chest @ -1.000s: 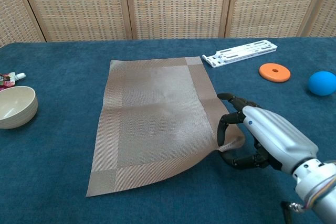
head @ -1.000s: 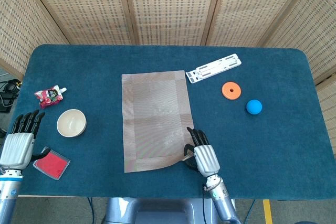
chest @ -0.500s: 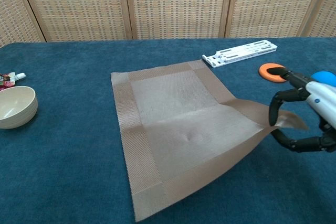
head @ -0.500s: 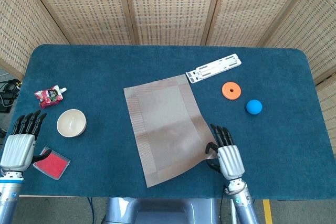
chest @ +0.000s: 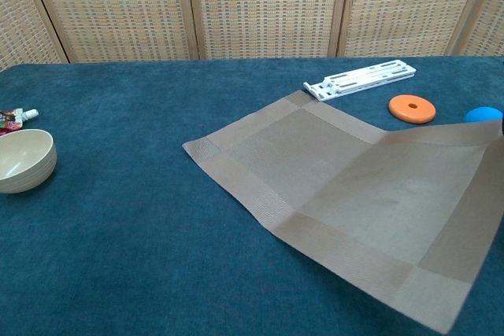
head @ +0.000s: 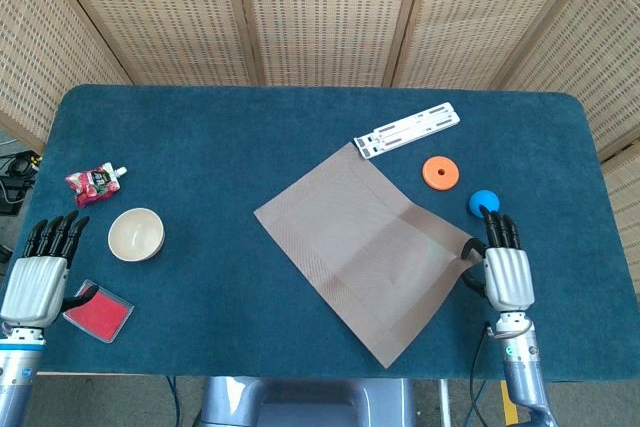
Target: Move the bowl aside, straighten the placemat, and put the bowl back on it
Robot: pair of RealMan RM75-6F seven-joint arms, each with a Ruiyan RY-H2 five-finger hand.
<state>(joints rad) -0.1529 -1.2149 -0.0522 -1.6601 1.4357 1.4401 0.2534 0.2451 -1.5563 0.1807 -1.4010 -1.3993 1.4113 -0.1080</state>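
I count one placemat (head: 375,243), one bowl (head: 136,234), one white plastic rack (head: 406,130), one orange disc (head: 440,172), one blue ball (head: 483,201), one red pouch (head: 94,181), one red pad (head: 98,312), two hands.

Looks like a staged test setup in a lab or demo room, not a lived-in home. Marked by a tabletop (head: 200,117) covered in blue felt-like cloth, closed in behind by woven folding screens (head: 330,12), with cables (head: 12,172) on the floor at the left edge. Strewn with unrelated props: an orange disc (head: 440,172), a blue ball (head: 483,201), a white plastic rack (head: 407,130), a red snack pouch (head: 93,180).
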